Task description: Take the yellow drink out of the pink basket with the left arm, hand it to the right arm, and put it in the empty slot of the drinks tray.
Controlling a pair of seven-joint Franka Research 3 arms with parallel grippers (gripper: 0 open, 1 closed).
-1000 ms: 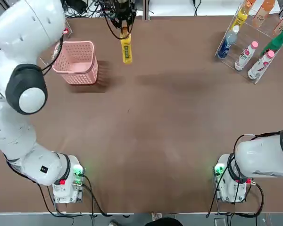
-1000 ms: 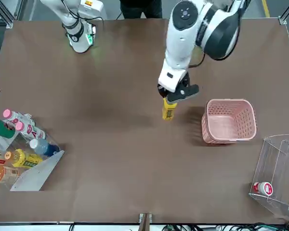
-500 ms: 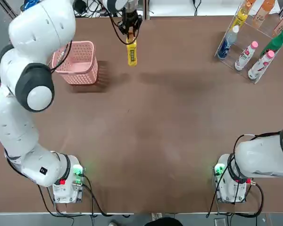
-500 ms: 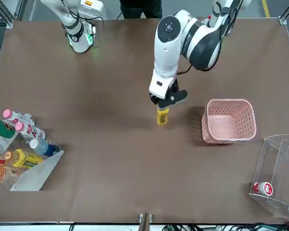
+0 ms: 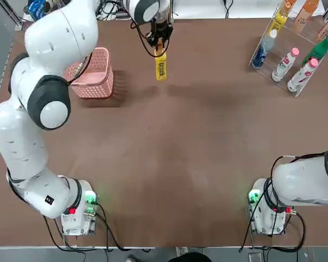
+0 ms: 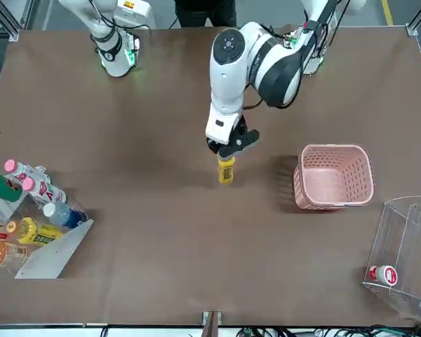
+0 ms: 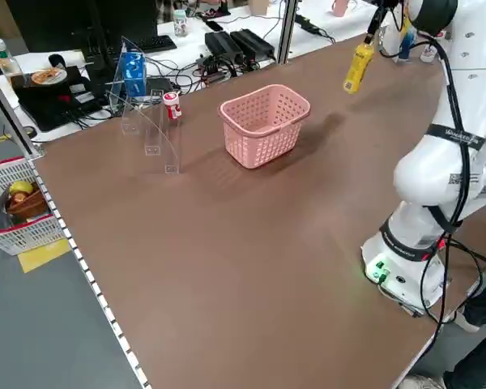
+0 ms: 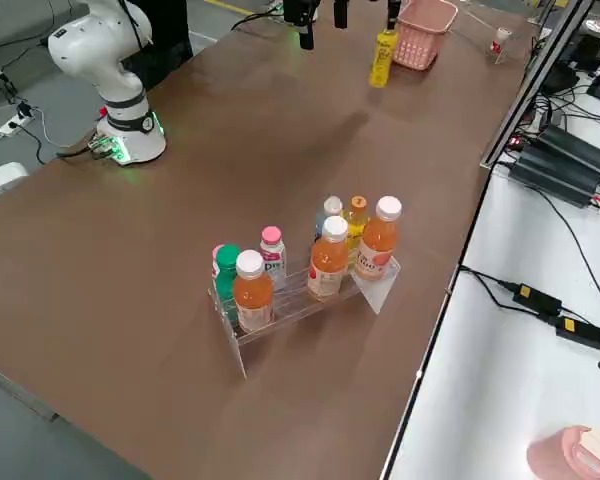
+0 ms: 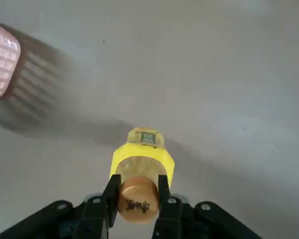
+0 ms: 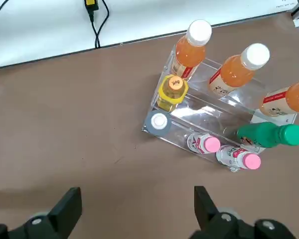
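Note:
My left gripper (image 5: 160, 50) is shut on the cap of the yellow drink (image 5: 160, 66), which hangs upright above the table to the right of the pink basket (image 5: 101, 82). The front view shows the bottle (image 6: 226, 170) under the gripper (image 6: 226, 150), clear of the basket (image 6: 335, 149). In the left wrist view the fingers (image 9: 111, 191) clamp the darker cap above the yellow body (image 9: 142, 158). The drinks tray (image 5: 259, 52) stands at the far right with several bottles. My right gripper (image 10: 137, 209) is open, high over the tray (image 10: 154, 117), whose middle slot (image 10: 209, 115) is bare.
A clear acrylic stand (image 6: 401, 232) holding a small red-capped bottle (image 6: 383, 274) sits beyond the basket at the far left corner. The right arm's base (image 5: 270, 210) is at the near right. Open brown tabletop lies between the bottle and the tray.
The left gripper has carried the yellow drink to the robot's right, farther from the pink basket. The right arm has not moved.

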